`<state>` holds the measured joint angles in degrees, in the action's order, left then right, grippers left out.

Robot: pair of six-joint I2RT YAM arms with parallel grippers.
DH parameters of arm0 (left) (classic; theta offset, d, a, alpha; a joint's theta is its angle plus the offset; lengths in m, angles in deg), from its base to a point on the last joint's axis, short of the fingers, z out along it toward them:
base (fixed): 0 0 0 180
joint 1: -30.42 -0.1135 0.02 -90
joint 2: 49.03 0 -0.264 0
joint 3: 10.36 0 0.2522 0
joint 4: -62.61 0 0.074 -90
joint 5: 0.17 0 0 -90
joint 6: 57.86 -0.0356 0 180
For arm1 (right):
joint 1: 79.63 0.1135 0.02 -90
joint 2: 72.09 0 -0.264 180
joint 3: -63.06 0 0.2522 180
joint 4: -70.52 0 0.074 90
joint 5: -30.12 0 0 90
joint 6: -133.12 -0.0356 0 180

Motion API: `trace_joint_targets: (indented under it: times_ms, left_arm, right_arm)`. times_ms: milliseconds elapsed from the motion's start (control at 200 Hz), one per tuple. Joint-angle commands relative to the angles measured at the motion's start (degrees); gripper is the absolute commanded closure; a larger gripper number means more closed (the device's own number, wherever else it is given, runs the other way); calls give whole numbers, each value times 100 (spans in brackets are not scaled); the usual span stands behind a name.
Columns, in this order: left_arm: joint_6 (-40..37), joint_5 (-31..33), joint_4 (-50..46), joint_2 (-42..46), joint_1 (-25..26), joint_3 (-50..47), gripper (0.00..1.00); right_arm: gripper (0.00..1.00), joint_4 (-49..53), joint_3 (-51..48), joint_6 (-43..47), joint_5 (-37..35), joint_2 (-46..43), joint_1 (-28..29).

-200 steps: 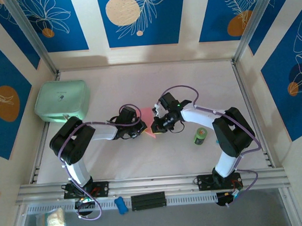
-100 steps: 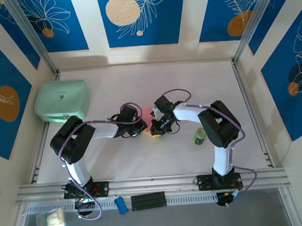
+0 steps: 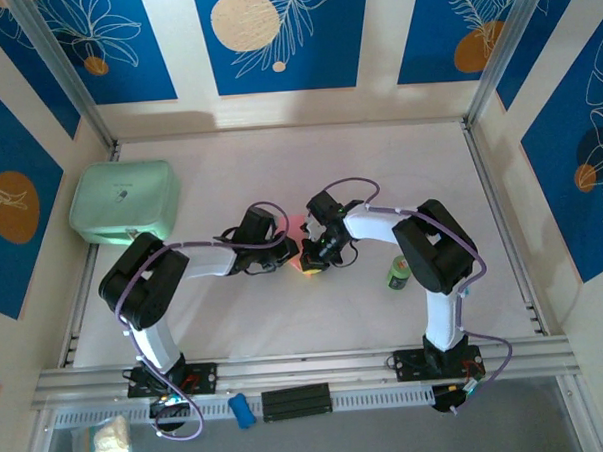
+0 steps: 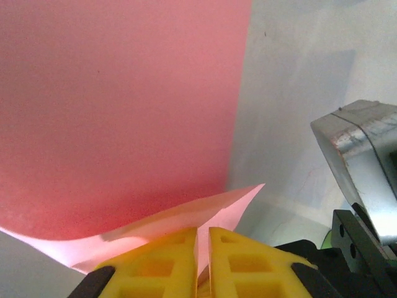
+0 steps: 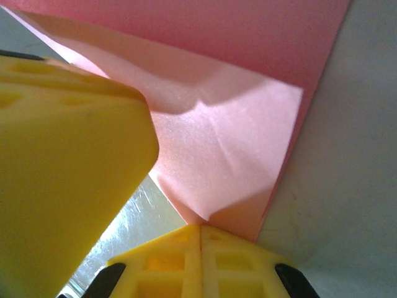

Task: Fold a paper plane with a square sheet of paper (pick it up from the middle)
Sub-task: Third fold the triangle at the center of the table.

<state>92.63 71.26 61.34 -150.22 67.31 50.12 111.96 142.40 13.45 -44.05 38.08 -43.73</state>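
Note:
The square sheet of paper [image 4: 124,112] is pink-salmon and lies mid-table, partly folded, with a pale flap [image 4: 214,208] lifted off it. In the top view a strip of the sheet [image 3: 304,226] shows between the two wrists. My left gripper [image 4: 203,248] is slightly open around the flap's edge, which runs up between its yellow fingers. My right gripper [image 5: 200,231] is shut on a folded corner of the same sheet [image 5: 229,155], close beside the left gripper's yellow finger [image 5: 62,161]. From above, the left gripper [image 3: 291,254] and right gripper [image 3: 309,256] almost touch. A dart-shaped paper plane is out of view.
A small green can [image 3: 400,274] stands inside the bend of the right arm. A mint-green rounded case [image 3: 123,202] sits at the far left. Metal rails [image 3: 496,217] bound the white table. The right gripper's grey body [image 4: 363,161] looms at the right in the left wrist view.
The right arm has swung its elbow inward and its gripper has shifted left and down onto the paper. The grippers are closer together and cover more of the sheet.

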Motion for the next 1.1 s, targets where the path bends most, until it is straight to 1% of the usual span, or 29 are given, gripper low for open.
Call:
trace_joint_targets:
  times_ms: [0, 210, 320, 475, 665, 930, 1096]
  left_arm:
    - [-124, 32, -42, 15, 74, -101, 88]
    - [-154, 219, -252, -111, 73, -94, 88]
    - [-267, 367, -523, -148, 55, -49, 88]
    - [-470, 475, -782, -156, -100, -40, 89]
    - [-823, 442, -1012, -123, -537, -44, 88]
    - [-1422, 450, -1423, -27, -1278, 63, 89]
    - [-1736, 550, -1788, 229, -1487, 293, 89]
  right_arm:
    - [99, 248, -8, -74, -344, 285, 16]
    - [99, 319, -45, -59, -416, 329, 2]
    - [99, 385, -70, -5, -515, 332, -3]
    - [99, 516, -154, 110, -718, 354, 0]
    - [99, 616, -269, 233, -959, 378, -4]
    - [99, 625, -287, 260, -1006, 403, -4]
    - [99, 608, -243, 238, -964, 405, -4]
